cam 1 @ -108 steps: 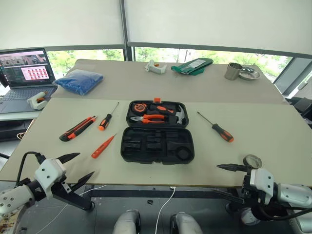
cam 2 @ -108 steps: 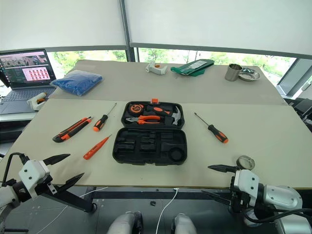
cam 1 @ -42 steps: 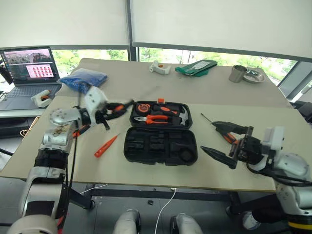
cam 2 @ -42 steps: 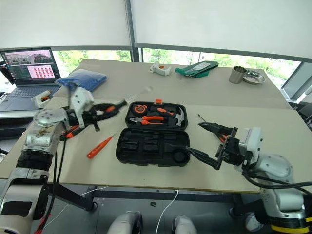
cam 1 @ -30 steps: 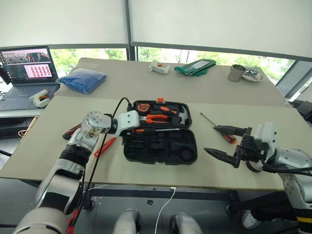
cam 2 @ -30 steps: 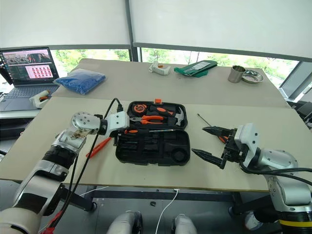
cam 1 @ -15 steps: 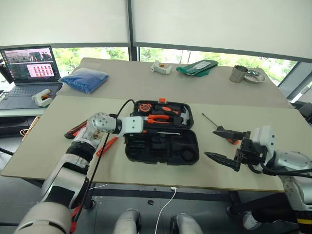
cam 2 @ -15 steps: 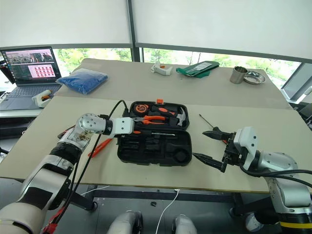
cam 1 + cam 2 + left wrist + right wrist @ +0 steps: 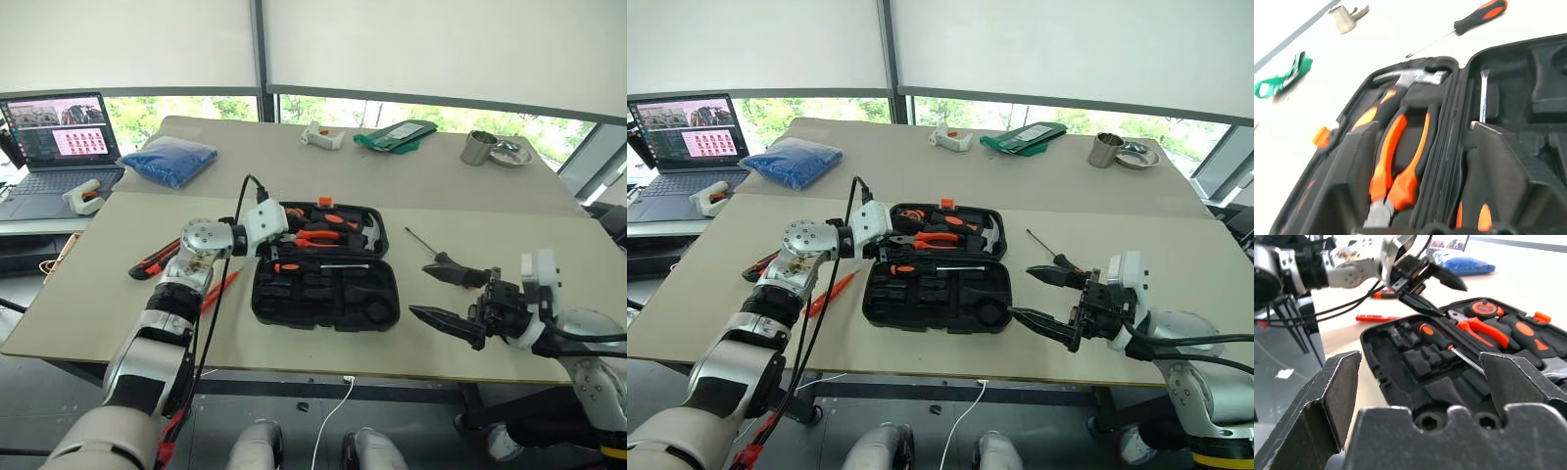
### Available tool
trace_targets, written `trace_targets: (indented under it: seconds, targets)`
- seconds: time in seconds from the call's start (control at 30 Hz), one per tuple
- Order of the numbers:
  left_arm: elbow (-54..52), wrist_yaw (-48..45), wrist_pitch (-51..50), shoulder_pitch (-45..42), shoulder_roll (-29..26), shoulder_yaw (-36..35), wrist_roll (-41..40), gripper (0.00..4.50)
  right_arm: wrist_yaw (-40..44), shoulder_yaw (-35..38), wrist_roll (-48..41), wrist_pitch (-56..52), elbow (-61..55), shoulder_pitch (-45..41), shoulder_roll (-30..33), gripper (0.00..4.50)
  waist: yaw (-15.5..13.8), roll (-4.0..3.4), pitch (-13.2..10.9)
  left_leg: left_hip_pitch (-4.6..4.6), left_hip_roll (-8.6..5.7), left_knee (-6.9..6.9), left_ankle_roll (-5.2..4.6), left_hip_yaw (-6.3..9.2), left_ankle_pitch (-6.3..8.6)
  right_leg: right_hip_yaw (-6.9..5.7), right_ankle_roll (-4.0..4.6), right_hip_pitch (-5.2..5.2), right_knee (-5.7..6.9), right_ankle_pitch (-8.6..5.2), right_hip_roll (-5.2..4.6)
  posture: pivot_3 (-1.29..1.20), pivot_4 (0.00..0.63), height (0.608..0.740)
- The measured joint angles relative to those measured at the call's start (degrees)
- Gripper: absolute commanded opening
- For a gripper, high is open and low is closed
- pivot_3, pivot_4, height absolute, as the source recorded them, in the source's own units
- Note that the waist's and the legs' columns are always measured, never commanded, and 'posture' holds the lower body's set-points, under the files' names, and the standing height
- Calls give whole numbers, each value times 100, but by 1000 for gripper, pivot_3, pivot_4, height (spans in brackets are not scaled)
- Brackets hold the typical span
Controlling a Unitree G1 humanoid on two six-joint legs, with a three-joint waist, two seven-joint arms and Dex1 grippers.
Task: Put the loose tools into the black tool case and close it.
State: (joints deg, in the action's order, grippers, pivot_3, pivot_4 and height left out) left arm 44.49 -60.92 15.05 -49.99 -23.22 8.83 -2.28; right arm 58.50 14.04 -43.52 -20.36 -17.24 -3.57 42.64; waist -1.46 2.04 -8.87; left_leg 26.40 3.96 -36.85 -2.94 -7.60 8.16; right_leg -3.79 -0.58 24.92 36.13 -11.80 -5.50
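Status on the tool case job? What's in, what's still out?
Done: one screwdriver lies in the open case. In hand: nothing; left gripper open above it, right gripper open. Left: second screwdriver, tester, knife, then close the lid.

Both head eyes look forward and down over the table (image 9: 88, 284); both wrist cameras sit close, sharing the open black tool case (image 9: 936, 304) between them

We note a beige table (image 9: 88, 255) carrying the open black tool case (image 9: 326, 294), one screwdriver (image 9: 443, 259) to its right, tester screwdriver (image 9: 217, 290) and utility knife (image 9: 149, 265) left, blue bag (image 9: 173, 160) behind.
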Motion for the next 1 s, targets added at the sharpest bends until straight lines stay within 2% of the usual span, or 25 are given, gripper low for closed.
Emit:
trace_targets:
  seconds: [0.17, 0.4, 0.73, 0.9, 1.0]
  targets:
    - [-191, 154, -483, 286, 152, 145, 152, 55, -178, -7, 5, -48, -47, -65, -62, 4500, -18, 0, 0, 1, -2, -2, 5, 0, 4, 0, -2, 0, -3, 1, -2, 0, 150, 740]
    - [-625, 413, -1026, 362, 399, 314, 329, 24, -427, -41, 9, -178, -217, -109, -135, 4500, -25, 0, 0, 1, -2, -2, 5, 0, 5, 1, -1, -1, -2, 1, -2, 0, 150, 740]
    - [-1240, 428, -1396, 376, 89, 856, 970, 24, -656, -139, 9, -347, -381, -36, -232, 4500, -10, -9, 7, -9, 0, -2, 5, 2, 7, 1, 1, -12, -5, -1, -1, 0, 150, 740]
    - [-1299, 552, -1365, 371, -73, 1066, 1237, 24, -708, -169, 10, -354, -410, -39, -261, 4500, 52, -38, 46, -64, 3, 0, 13, 2, 22, 1, 33, -62, -10, -29, -2, 0, 150, 740]
    - [-1247, 625, -1214, 531, -92, 899, 1102, 24, -786, -161, 15, -354, -409, -38, -274, 4500, 104, -49, 63, -92, 14, 5, 27, 2, 35, 7, 36, -75, -9, -32, -3, 0, 150, 740]
